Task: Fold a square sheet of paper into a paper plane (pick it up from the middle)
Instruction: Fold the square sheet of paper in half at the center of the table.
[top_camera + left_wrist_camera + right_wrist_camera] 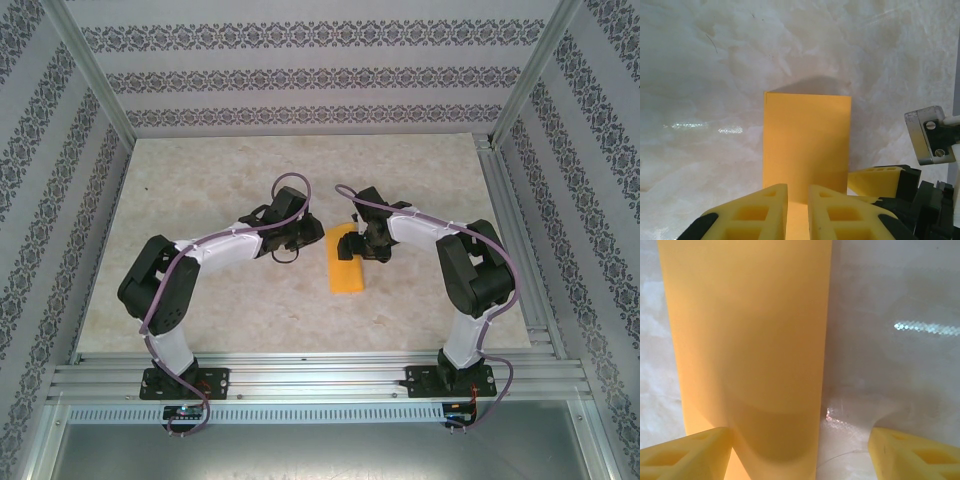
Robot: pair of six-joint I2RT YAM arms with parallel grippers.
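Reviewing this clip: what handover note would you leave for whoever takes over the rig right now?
Grippers: the left gripper is nearly closed, above the table to the left of the square sheet of paper, with nothing between its fingers. It does not pinch the sheet. The right gripper is open wide, low over the paper, holding nothing.
Paper: on the table between the two grippers, lying as a narrow rectangle.
Done: apparently the first fold in half.
Left: the nose corner folds and the wing folds; no pointed dart yet.
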